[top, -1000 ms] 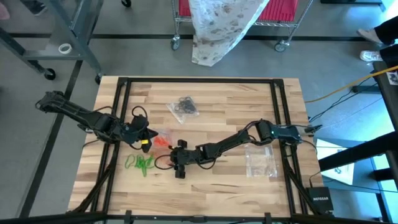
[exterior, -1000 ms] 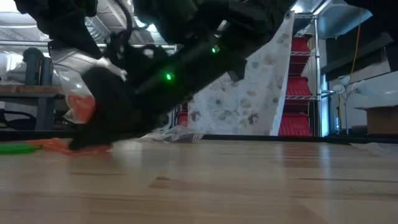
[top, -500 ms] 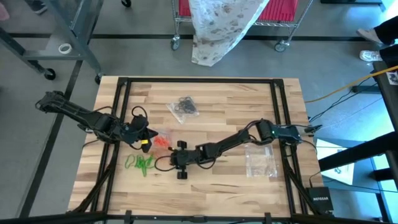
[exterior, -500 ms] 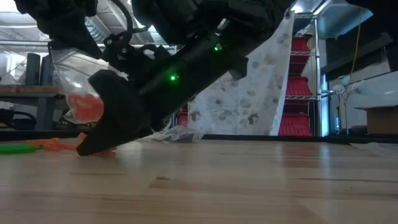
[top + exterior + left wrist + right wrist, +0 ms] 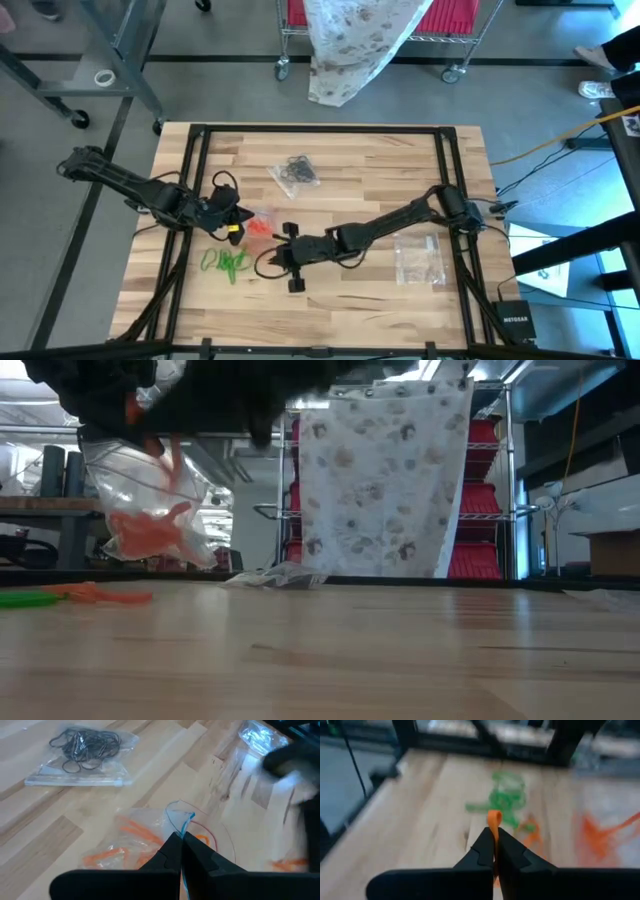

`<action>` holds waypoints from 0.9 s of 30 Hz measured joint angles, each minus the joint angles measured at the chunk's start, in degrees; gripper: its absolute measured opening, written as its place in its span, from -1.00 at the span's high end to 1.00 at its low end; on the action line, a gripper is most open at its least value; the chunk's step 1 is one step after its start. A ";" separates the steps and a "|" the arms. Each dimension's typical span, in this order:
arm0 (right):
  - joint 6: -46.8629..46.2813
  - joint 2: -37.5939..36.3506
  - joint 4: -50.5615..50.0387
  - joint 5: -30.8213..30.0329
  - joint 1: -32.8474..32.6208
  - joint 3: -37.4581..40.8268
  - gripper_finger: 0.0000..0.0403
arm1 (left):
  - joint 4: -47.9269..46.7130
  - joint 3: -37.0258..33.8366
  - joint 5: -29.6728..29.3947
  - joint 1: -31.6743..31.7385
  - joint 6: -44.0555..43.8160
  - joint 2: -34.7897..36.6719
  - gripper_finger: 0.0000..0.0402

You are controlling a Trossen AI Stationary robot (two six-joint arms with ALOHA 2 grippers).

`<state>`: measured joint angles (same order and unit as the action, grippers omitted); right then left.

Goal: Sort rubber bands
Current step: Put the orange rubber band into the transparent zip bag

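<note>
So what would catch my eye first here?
Probably the right gripper near the table's middle, shut on an orange rubber band. Next, the left gripper pinching a clear bag of orange bands, with a bright green pile on the table beside them.

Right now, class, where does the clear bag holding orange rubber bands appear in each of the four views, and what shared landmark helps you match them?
High view: bag of orange bands left of centre, at the left gripper.
Low view: hanging at upper left.
Left wrist view: pinched between the fingers, lower centre.
Right wrist view: blurred, at the right edge.
Shared landmark: the orange rubber bands inside the bag.
</note>
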<state>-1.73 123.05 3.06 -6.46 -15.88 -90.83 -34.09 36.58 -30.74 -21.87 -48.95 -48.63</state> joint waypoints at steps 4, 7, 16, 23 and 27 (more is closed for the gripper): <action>-0.60 -3.43 2.75 -5.16 0.96 -0.04 0.97 | 1.07 0.00 0.02 0.00 -0.54 -2.02 1.00; -0.49 -3.69 5.42 -5.60 2.81 -0.04 0.97 | 3.13 0.00 0.07 0.00 -0.58 -3.38 1.00; -6.64 -3.09 4.98 -4.17 5.13 -0.02 0.96 | 9.38 0.00 0.57 -0.02 1.35 -3.99 1.00; -6.98 -3.11 2.51 -5.62 5.14 -0.02 0.57 | 9.62 0.00 1.20 -0.01 1.09 -3.99 1.00; -5.49 -3.47 -0.26 -5.57 5.14 -0.02 0.22 | 9.58 0.00 1.35 -0.02 1.11 -3.99 1.00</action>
<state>-7.22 119.58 2.80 -12.03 -10.74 -90.85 -24.51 36.58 -29.39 -21.89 -47.84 -52.62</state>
